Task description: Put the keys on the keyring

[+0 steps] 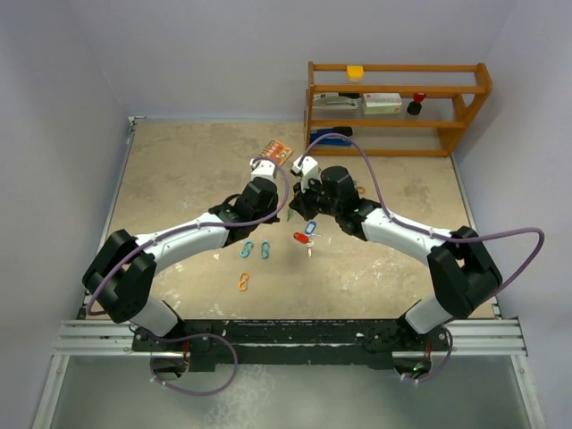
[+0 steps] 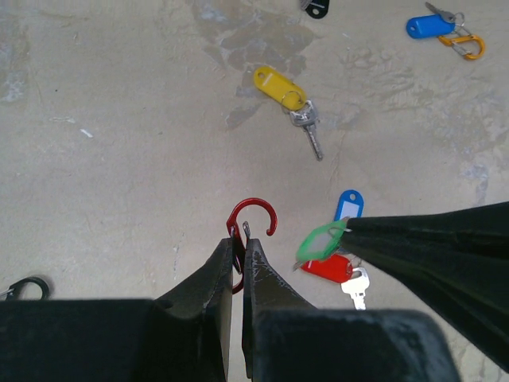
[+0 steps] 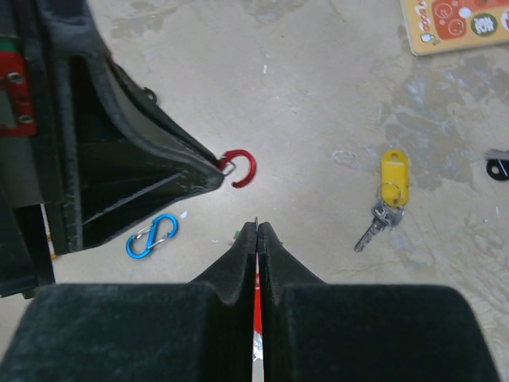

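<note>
While the left wrist view shows the right gripper (image 2: 347,229) pinched shut on a green tag (image 2: 320,242), its long axis slanting from those tips toward the red clip (image 2: 253,225) clamped in the left gripper (image 2: 241,240), the right wrist view hides that tag behind its closed jaws. Beyond both jaws lies the yellow-tagged key (image 2: 290,99), blade pointing back toward the right jaws.

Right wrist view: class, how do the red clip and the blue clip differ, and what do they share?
The red clip is pinched in the left jaws; the blue clip lies free on the table. Only one hook of the red clip shows, while the blue clip shows both loops. Both are small wire clips.
</note>
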Controlling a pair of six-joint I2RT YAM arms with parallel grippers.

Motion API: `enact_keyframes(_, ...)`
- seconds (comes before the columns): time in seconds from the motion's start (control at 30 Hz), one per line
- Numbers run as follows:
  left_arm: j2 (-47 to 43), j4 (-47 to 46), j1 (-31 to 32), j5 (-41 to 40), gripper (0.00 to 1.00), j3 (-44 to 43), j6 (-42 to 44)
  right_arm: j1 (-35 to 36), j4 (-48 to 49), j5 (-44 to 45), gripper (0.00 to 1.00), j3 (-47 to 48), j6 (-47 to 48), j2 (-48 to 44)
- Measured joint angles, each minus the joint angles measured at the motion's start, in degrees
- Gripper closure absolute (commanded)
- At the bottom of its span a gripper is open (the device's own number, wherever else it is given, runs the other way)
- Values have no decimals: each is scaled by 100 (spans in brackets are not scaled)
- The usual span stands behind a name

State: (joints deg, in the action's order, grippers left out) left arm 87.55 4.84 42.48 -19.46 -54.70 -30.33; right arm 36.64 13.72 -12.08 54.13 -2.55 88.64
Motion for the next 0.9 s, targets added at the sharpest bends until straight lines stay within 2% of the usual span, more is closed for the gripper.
enact_keyframes(0.37,0,-144,-4,393,100,-50,17,0,125,-675,100,-15,212,-20)
enact_keyframes(0.9,0,-219,-4,592,100,-114,20,48,118,-734,100,-15,321,35)
